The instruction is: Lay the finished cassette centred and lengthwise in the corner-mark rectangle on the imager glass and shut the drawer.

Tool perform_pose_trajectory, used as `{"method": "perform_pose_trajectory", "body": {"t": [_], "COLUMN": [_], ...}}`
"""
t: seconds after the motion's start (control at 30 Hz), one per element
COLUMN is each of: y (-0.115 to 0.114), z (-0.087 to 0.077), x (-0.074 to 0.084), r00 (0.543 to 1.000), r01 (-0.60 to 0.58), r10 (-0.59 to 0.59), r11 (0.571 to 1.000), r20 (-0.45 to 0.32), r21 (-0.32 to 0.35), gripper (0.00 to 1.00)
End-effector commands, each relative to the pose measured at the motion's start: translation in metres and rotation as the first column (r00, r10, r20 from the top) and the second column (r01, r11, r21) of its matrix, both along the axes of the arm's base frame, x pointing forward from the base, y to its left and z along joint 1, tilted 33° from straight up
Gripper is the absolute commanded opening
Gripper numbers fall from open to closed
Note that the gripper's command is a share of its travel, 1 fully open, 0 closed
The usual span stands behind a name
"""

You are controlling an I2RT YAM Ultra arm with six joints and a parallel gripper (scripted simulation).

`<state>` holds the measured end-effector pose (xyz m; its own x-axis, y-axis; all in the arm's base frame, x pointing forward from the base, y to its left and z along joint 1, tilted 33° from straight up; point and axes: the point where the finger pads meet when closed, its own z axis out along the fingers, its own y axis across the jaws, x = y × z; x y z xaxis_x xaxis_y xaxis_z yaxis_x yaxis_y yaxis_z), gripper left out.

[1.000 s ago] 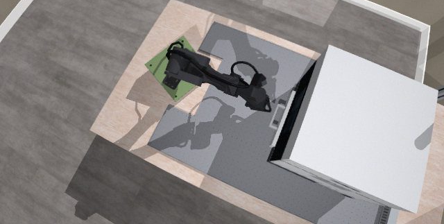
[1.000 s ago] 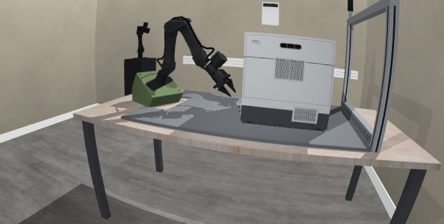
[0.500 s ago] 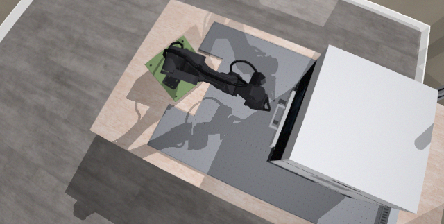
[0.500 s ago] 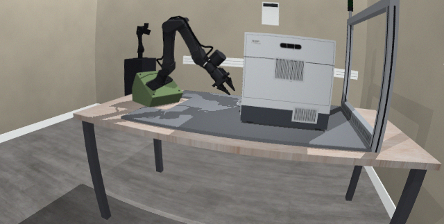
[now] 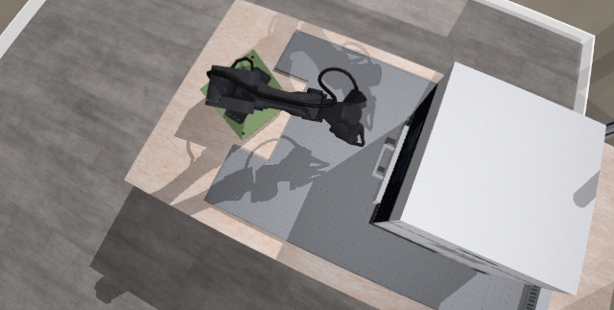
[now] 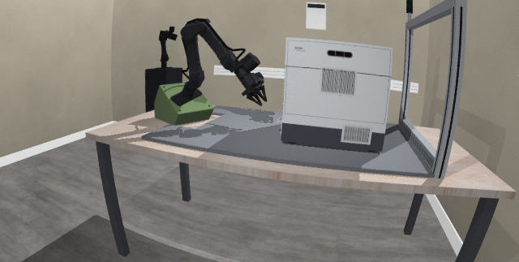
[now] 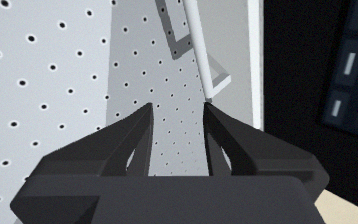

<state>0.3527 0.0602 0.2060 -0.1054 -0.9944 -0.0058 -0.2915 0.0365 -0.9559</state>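
The gel imager IM (image 5: 499, 171) (image 6: 336, 92) is a white box at the right of the grey mat. Its drawer front (image 5: 396, 171) (image 7: 255, 60) is a pale strip close against the dark face, with a pale bar handle (image 5: 385, 157) (image 7: 199, 50). My gripper (image 5: 359, 143) (image 6: 259, 100) (image 7: 178, 111) hangs above the mat, a short way in front of the handle. Its fingers stand apart with only the mat showing between them. Its right fingertip is near the handle's lower end in the wrist view. The cassette FINISHED and the glass are hidden.
The arm's green base (image 5: 256, 120) (image 6: 178, 105) stands at the table's left. The perforated grey mat (image 5: 317, 214) (image 6: 251, 136) covers the middle. An upright grey frame (image 6: 454, 71) stands at the table's right edge. A black box (image 6: 160, 79) stands behind the base.
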Motion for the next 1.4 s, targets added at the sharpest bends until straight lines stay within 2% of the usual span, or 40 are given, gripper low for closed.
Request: {"method": "perform_pose_trajectory", "body": {"t": [0.0,0.23,0.3,0.33,0.47,0.53,0.73,0.8,0.87,1.13,1.37], "y": [-0.007,-0.01,-0.01,-0.009,-0.012,-0.012,-0.012,-0.013,-0.013,-0.017,-0.018], "z": [-0.007,-0.022,-0.022,-0.034,-0.033,-0.046,-0.06,-0.061,-0.061,-0.061,-0.061], "x": [-0.021,-0.053,-0.053,-0.056,-0.075,-0.083,-0.111,-0.114,-0.114,-0.113,-0.113], "r00": [0.989,0.956,0.956,0.943,0.919,0.893,0.829,0.804,0.804,0.688,0.585], "r01": [0.136,0.283,0.283,0.313,0.386,0.438,0.552,0.589,0.589,0.726,0.804], "r10": [-0.128,-0.244,-0.244,-0.263,-0.313,-0.342,-0.389,-0.404,-0.404,-0.448,-0.435], "r11": [0.982,0.916,0.916,0.908,0.84,0.812,0.687,0.639,0.639,0.411,0.201], "r20": [-0.07,-0.164,-0.164,-0.203,-0.241,-0.293,-0.402,-0.436,-0.436,-0.571,-0.684], "r21": [0.13,0.285,0.285,0.279,0.381,0.385,0.473,0.495,0.495,0.552,0.56], "gripper": [0.35,0.35,0.35,0.35,0.35,0.35,0.35,0.35,0.35,0.35,0.35]}}
